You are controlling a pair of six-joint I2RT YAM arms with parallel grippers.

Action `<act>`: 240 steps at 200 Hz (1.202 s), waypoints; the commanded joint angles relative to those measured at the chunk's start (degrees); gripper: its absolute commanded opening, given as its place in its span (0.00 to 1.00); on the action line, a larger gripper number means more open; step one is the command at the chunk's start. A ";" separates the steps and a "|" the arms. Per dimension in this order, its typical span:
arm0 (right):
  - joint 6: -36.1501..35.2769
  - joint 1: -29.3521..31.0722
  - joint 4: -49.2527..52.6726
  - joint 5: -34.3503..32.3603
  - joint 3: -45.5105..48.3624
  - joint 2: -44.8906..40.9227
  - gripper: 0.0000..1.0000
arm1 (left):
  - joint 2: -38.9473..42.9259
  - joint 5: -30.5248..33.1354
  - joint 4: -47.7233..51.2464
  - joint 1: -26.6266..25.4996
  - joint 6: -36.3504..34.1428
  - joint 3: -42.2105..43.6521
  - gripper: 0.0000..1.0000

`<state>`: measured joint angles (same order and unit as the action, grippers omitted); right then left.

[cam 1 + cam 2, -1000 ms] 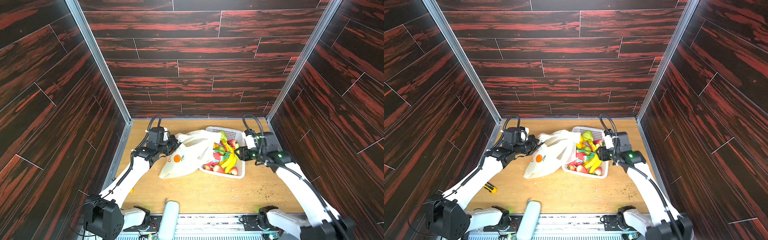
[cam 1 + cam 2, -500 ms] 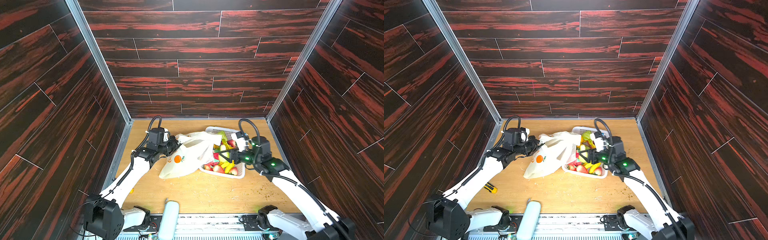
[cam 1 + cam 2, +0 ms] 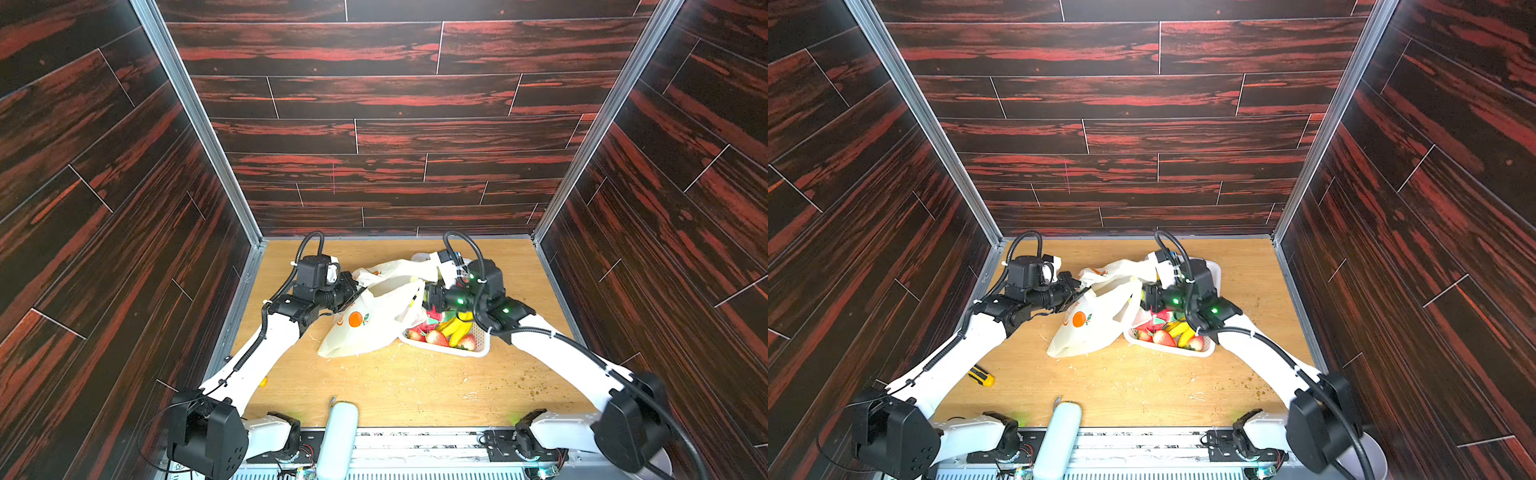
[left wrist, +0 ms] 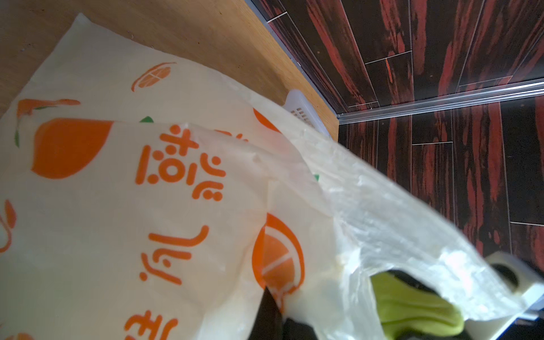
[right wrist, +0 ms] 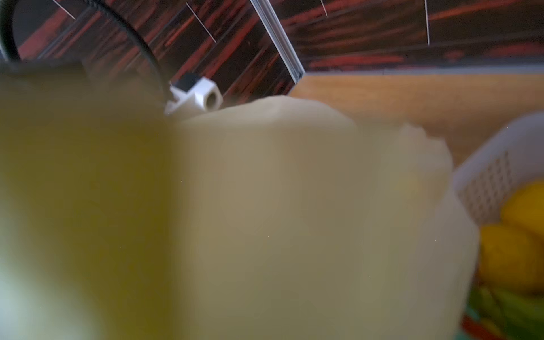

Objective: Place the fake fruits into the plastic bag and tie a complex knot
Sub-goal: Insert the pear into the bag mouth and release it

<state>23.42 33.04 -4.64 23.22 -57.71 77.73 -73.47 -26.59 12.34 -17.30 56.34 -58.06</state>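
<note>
Far left, a small yellow-and-black tool [image 3: 982, 376] lay on the wooden tabletop [image 3: 415, 386] beside the left arm, well clear of the action. The left hand [image 3: 353, 293] was clamped shut on the rim of the plastic bag [image 3: 365, 328], pinching the thin film at the left side of its mouth; in the left wrist view one dark finger [image 4: 269, 312] showed tucked under the printed plastic, right by an orange slice. The bag sat in the middle of the tabletop, its bottom resting on the wood nearer the robot and its mouth lifted and turned to the right, with an orange fruit print facing up in both top views. And there was the right hand [image 3: 420, 298], right at that mouth, its jaws partly spread and closed around a yellow-green fruit [image 4: 412, 309], seen through the bag's handle opening in the left wrist view and as a big blur close to the lens in the right wrist view [image 5: 73, 206]. Just right of the bag and touching it stood the white perforated basket [image 3: 478, 351], partly under the right arm, holding a banana bunch [image 3: 457, 326], red strawberries [image 3: 436, 337] and yellow lemons [image 5: 518, 253].
</note>
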 commanded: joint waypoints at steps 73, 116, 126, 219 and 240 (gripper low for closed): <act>-0.22 4.19 -4.18 -0.68 -6.17 13.31 0.36 | 0.50 -0.66 -0.95 0.25 0.00 -0.64 0.00; -0.53 4.33 -2.76 -0.76 -7.18 15.00 0.48 | 0.53 -0.62 -0.83 0.28 0.07 -0.73 0.00; -0.78 4.39 -2.41 -1.05 -7.14 14.91 0.53 | 0.57 -0.55 -0.74 0.23 0.02 -0.81 0.00; -3.03 4.32 0.94 -5.41 -6.25 10.80 0.74 | 0.00 -0.28 -0.30 0.24 -0.14 -1.17 0.00; -3.15 4.36 1.26 -6.24 -5.59 9.75 0.74 | 0.03 -0.29 -0.22 0.27 -0.23 -1.00 0.00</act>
<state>21.10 37.01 -4.64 18.81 -63.07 91.22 -73.49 -26.79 12.32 -17.30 56.38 -58.06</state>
